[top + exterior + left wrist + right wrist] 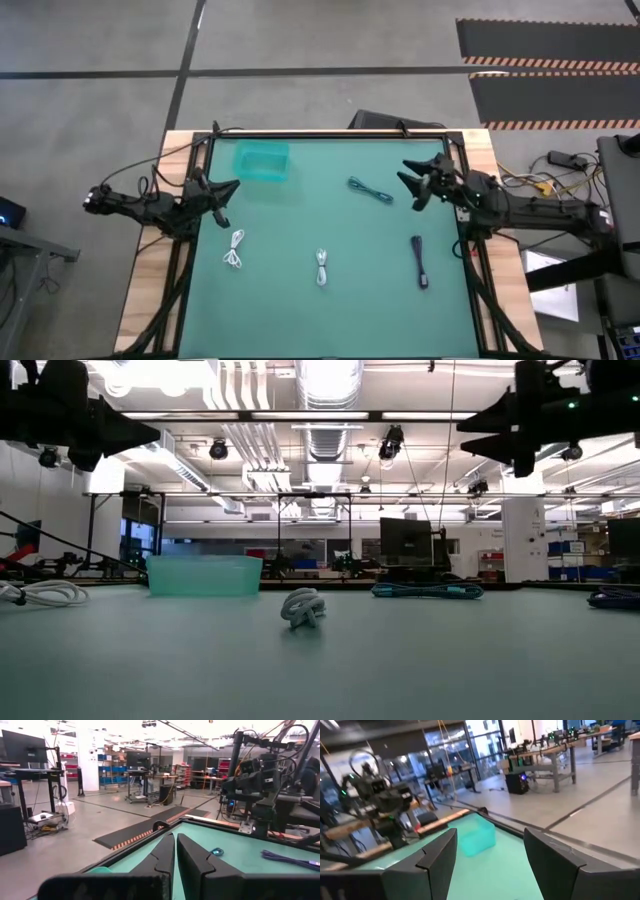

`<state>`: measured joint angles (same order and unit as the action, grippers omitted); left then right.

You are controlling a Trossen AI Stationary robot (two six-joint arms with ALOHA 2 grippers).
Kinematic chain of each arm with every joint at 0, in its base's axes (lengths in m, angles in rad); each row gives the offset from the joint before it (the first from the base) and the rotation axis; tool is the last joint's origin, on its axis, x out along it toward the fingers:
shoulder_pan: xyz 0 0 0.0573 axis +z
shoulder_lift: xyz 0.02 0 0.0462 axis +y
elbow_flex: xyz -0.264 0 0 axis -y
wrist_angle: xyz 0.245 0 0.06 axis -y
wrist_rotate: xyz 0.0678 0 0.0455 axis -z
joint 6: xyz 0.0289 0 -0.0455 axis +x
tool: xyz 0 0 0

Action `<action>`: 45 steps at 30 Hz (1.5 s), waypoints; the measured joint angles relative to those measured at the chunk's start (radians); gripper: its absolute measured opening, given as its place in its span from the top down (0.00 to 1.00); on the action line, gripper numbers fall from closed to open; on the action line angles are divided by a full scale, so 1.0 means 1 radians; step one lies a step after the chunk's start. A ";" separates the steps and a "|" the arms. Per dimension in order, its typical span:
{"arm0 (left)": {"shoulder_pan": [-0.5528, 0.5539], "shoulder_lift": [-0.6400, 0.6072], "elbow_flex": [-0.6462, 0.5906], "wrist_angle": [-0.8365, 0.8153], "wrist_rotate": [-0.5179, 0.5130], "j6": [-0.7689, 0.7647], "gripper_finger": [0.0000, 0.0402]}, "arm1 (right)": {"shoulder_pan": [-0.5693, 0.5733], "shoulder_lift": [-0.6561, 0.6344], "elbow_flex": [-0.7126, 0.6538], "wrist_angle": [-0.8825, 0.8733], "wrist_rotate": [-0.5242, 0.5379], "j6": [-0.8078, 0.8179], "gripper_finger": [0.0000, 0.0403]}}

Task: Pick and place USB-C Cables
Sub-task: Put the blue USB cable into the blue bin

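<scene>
Worktop [330, 310]: smooth matte teal mat in a dark frame on pale wood; wide bare stretches along the lower edge of the high view and between the cables.
White cable, centre [321, 268]: thin glossy cord, a tight narrow coil low in the middle of the high view; in the low view [302, 607] it is the nearest thing, a rounded knot standing up off the mat.
White cable, left [235, 249]: looser looped bundle lower left of centre; the low view cuts it at the left edge [40, 594].
Black cable [420, 261]: straight slim bundle, lower right of centre, well apart from the others; only its dark end shows at the low view's right edge [615, 598].
Grey-teal cable [369, 189]: slanted thin bundle, upper right of centre, near the right hand; flat and long in the low view [428, 590].
Teal bin [262, 161]: translucent plastic rectangle with rounded corners, close to the worktop's top rim; its shallow wall height shows in the low view [204, 575] and the right wrist view.
Left hand [224, 195]: raised at the left rim, clear of the mat; dark angular fingers nearly together, a thin slit between them in its wrist view [175, 857].
Right hand [419, 185]: raised at the upper right rim; fingers about half open, holding nothing [490, 850].
</scene>
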<state>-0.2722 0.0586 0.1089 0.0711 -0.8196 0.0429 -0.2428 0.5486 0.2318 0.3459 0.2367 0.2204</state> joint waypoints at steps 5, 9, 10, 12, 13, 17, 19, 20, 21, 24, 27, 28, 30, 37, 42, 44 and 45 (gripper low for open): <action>0.000 0.000 0.000 0.000 0.000 -0.001 0.99 | 0.000 0.116 0.090 -0.020 0.000 -0.064 0.45; 0.000 0.000 0.000 0.000 0.000 -0.003 0.99 | 0.000 0.218 0.186 -0.148 0.000 -0.111 0.45; 0.000 0.000 0.000 0.000 0.000 -0.003 0.99 | 0.000 0.244 0.215 -0.169 0.000 -0.123 0.45; 0.000 0.000 0.000 0.000 0.001 -0.004 0.99 | -0.002 0.295 0.266 -0.217 0.000 -0.143 0.45; 0.000 0.000 0.000 0.000 0.001 -0.004 0.99 | -0.003 0.323 0.286 -0.251 0.000 -0.154 0.45; 0.000 0.000 0.000 0.000 0.002 -0.006 0.99 | -0.003 0.429 0.354 -0.354 0.000 -0.190 0.45; 0.000 0.000 0.000 0.000 0.002 -0.006 0.99 | -0.003 0.472 0.381 -0.363 0.000 -0.214 0.45; 0.000 0.000 0.000 0.000 0.002 -0.005 0.99 | -0.004 0.493 0.388 -0.368 -0.001 -0.222 0.45; 0.000 0.000 0.000 0.000 0.002 -0.006 0.99 | -0.005 0.513 0.391 -0.378 -0.001 -0.233 0.45; 0.000 0.000 0.000 0.000 0.002 -0.005 0.99 | -0.007 0.569 0.400 -0.393 -0.008 -0.265 0.45; 0.000 0.000 0.000 0.000 0.003 -0.005 0.99 | -0.007 0.612 0.401 -0.393 -0.008 -0.302 0.45; 0.000 0.000 0.000 0.000 0.002 -0.005 0.99 | -0.007 0.627 0.401 -0.394 -0.009 -0.318 0.45; 0.000 0.000 0.000 0.000 0.003 -0.005 0.99 | -0.009 0.656 0.401 -0.396 -0.011 -0.344 0.45; 0.000 0.000 0.000 0.000 0.001 -0.005 0.99 | -0.069 0.741 0.401 -0.394 -0.087 -0.371 0.45; 0.000 0.000 0.000 0.000 0.001 -0.005 0.99 | -0.110 0.797 0.401 -0.393 -0.089 -0.394 0.45; 0.000 0.000 0.000 0.000 0.000 -0.005 0.99 | -0.122 0.821 0.401 -0.393 -0.107 -0.396 0.45; 0.000 0.000 0.000 0.000 0.000 -0.005 0.99 | -0.128 0.834 0.401 -0.390 -0.114 -0.396 0.45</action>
<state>-0.2722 0.0586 0.1089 0.0711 -0.8192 0.0383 -0.3704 1.3825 0.6331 -0.0442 0.1228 -0.1759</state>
